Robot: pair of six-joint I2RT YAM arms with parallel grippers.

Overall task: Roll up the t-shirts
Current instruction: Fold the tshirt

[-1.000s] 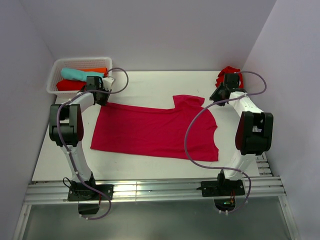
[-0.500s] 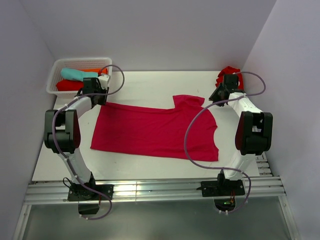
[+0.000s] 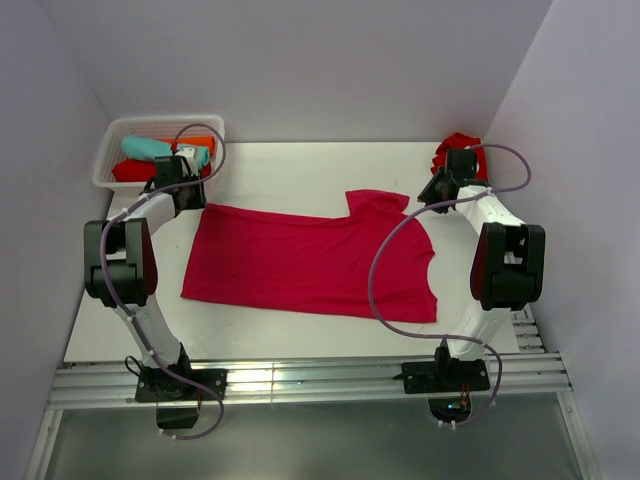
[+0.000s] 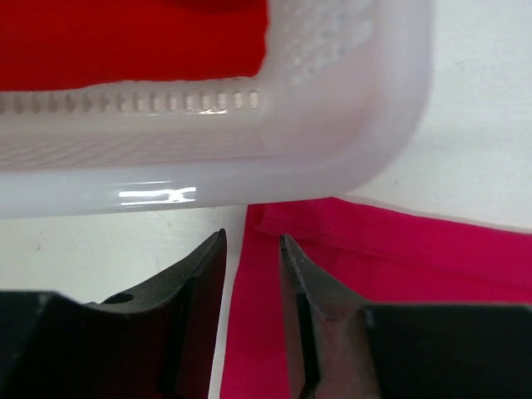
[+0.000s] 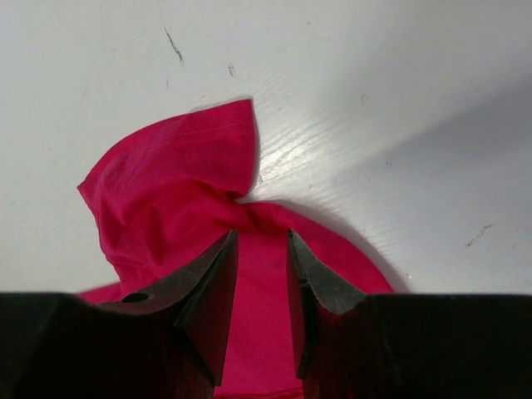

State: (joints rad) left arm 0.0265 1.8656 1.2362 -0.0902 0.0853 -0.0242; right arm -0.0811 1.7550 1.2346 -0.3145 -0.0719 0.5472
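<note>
A pinkish-crimson t-shirt (image 3: 310,260) lies spread flat in the middle of the table, with one sleeve bunched at its far right (image 5: 174,183). My left gripper (image 3: 190,197) hovers over the shirt's far left corner (image 4: 374,249), right in front of the white basket (image 4: 332,125). Its jaws stand slightly apart with nothing between them (image 4: 252,243). My right gripper (image 3: 430,194) is above the shirt's right shoulder. Its jaws are also slightly apart and empty (image 5: 262,238) over the cloth. Teal (image 3: 150,147), orange (image 3: 195,142) and scarlet (image 3: 135,170) shirts lie in the basket.
The white perforated basket (image 3: 104,172) stands at the far left corner, close to my left gripper. A crumpled scarlet shirt (image 3: 458,146) lies at the far right by the wall. Walls close in the table on three sides.
My left gripper has risen slightly and turned, staying at the shirt's corner by the basket. The right arm and the crimson shirt have not moved.
</note>
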